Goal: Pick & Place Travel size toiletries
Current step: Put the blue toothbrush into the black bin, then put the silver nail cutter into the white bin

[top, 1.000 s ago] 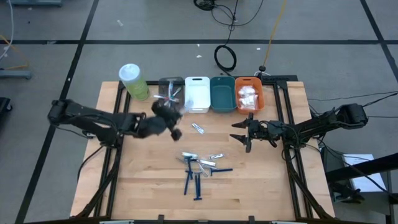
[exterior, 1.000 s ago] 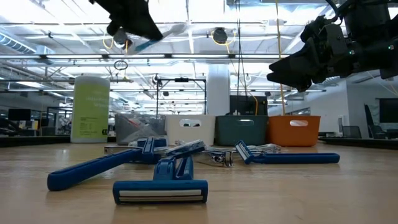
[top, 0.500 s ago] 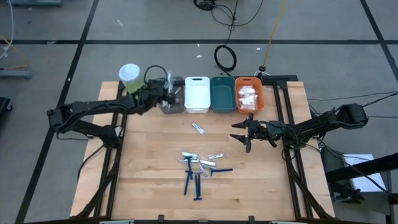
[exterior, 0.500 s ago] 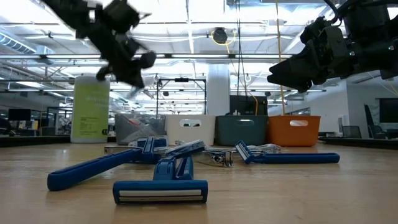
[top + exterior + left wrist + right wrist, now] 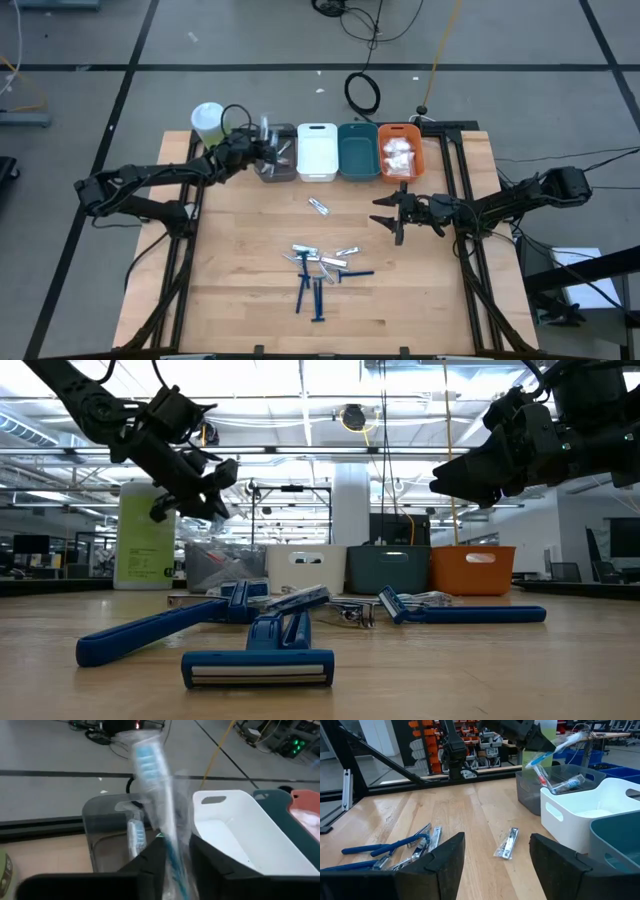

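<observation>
Left jaws point(image 5: 176, 862): we see them narrow, a wrapped pale-blue stick point(image 5: 155, 795) standing between the fingers over the grey bin point(image 5: 107, 825); in the high view they point(image 5: 262, 155) hang at that bin's edge
Right jaws point(image 5: 390, 211): we see them spread wide and holding nothing, above the table point(image 5: 240, 280) just in front of the orange bin point(image 5: 400, 153)
Nearest things: in the low view a dark blue razor point(image 5: 258, 660) lies closest, another point(image 5: 160, 625) angled beside it, a third point(image 5: 465, 614) farther right
Loose cluster: from above, the blue razors point(image 5: 315, 290) and silvery sticks point(image 5: 320, 258) lie together mid-table, well apart from both arms
Single stick: one silvery packet point(image 5: 318, 207) lies alone between the cluster and the bins
Bins, far edge: grey, white bin point(image 5: 317, 150), teal bin point(image 5: 357, 150), orange, side by side
Grey bin: we see wrapped sticks already inside
Orange bin: white pouches point(image 5: 398, 153) inside
Far left corner: pale-green cylinder point(image 5: 207, 122) beside the grey bin
</observation>
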Controlling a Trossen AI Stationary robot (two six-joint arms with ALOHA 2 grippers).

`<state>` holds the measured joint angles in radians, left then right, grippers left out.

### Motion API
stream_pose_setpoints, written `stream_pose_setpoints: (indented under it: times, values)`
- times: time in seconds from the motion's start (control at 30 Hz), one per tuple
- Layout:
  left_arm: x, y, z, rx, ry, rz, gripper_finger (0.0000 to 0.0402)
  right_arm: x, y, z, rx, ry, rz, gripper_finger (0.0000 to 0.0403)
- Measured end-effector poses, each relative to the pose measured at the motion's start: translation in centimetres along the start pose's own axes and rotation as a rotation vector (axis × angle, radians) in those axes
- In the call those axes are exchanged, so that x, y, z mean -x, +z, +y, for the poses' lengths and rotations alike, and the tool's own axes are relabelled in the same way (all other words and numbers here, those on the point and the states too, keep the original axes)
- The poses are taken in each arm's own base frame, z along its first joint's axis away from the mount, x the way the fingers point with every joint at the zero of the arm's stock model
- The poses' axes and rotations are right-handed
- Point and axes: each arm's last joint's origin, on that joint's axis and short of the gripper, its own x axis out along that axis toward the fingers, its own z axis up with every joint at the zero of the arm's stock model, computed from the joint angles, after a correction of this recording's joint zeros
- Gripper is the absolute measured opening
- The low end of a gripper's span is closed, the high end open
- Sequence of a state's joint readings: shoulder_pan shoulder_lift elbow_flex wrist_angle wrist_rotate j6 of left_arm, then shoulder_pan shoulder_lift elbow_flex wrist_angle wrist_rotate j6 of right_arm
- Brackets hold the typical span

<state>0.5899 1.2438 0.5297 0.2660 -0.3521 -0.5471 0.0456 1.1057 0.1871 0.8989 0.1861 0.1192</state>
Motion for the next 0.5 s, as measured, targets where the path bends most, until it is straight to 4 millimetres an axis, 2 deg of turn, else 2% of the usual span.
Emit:
stream_pose_setpoints:
  times: [0.3, 0.5]
  values:
    - [0.0, -0.05, -0.11, -0.018, -0.034, 0.018, 0.0215, 0.0, 0.0, 0.0, 0.0, 0.0, 0.0, 0.021]
    - [0.2, 0.13, -0.78, -0.056, -0.079, -0.016, 0.0256, 0.0, 0.0, 0.0, 0.0, 0.0, 0.0, 0.021]
